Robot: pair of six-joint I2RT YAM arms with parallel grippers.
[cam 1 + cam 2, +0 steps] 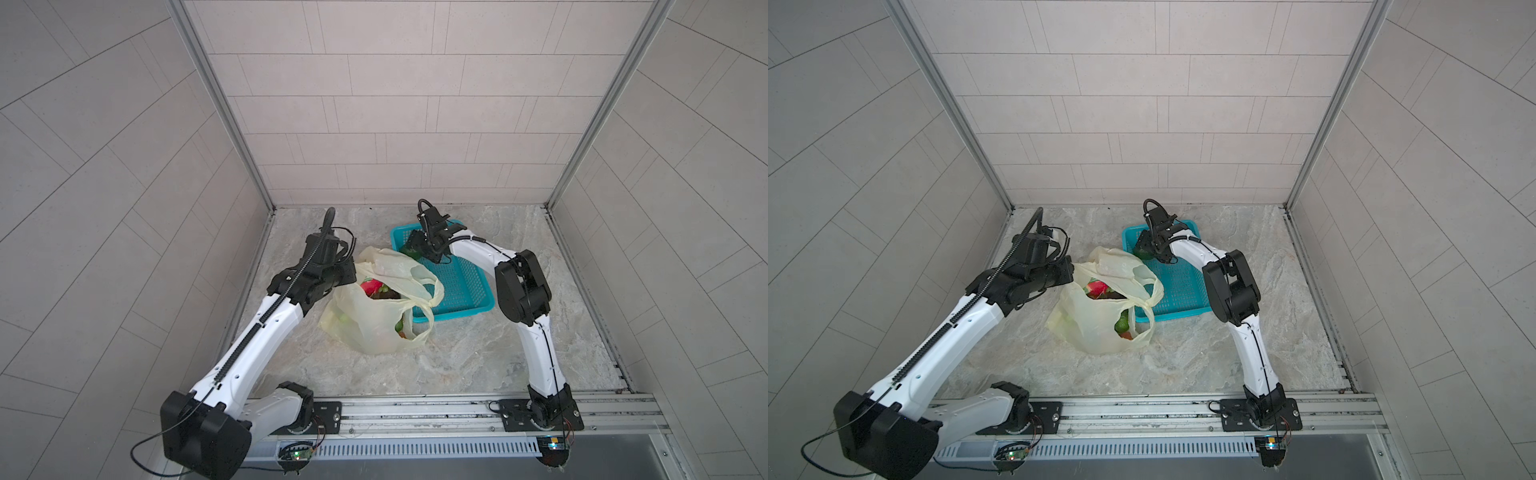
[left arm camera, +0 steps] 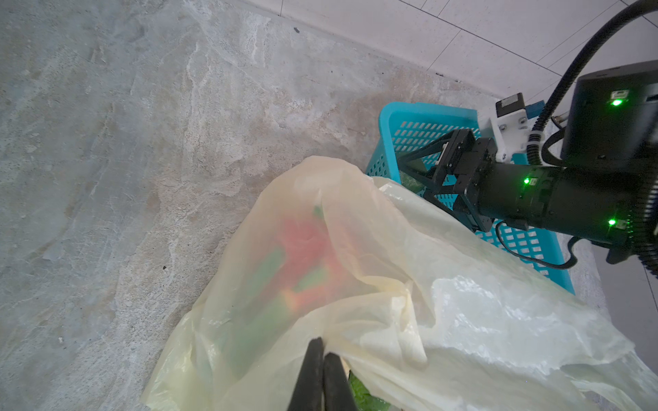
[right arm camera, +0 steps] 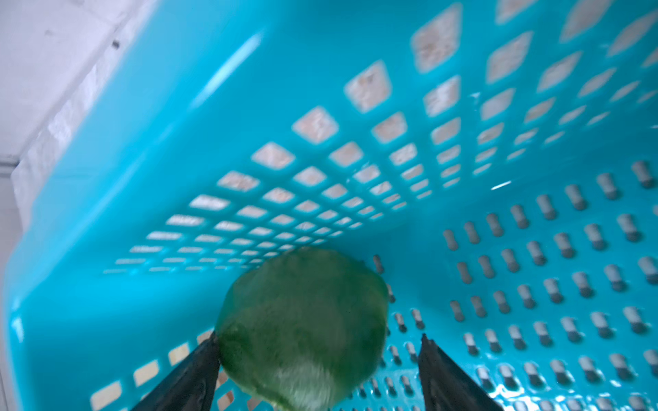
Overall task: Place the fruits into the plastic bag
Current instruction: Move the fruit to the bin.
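Note:
The pale-yellow plastic bag (image 1: 374, 328) (image 1: 1092, 328) stands mid-table with its mouth open. My left gripper (image 2: 324, 347) is shut on the bag's rim (image 2: 356, 320) and holds it up. Inside lie a red-pink dragon fruit (image 1: 371, 286) (image 1: 1098, 286), a dark fruit (image 1: 386, 295) and green fruits (image 1: 1122, 322). My right gripper (image 3: 318, 335) (image 1: 411, 245) is open down in the teal basket, around a round green fruit (image 3: 302, 327) (image 1: 1139, 252). One finger (image 3: 199, 363) touches the fruit; the other stands apart from it.
The teal mesh basket (image 1: 461, 286) (image 1: 1179, 291) (image 2: 427, 110) sits right of the bag, touching it. The right arm's elbow (image 1: 521, 286) rises beside the basket. Tiled walls enclose three sides, and a metal rail (image 1: 415, 409) runs along the front.

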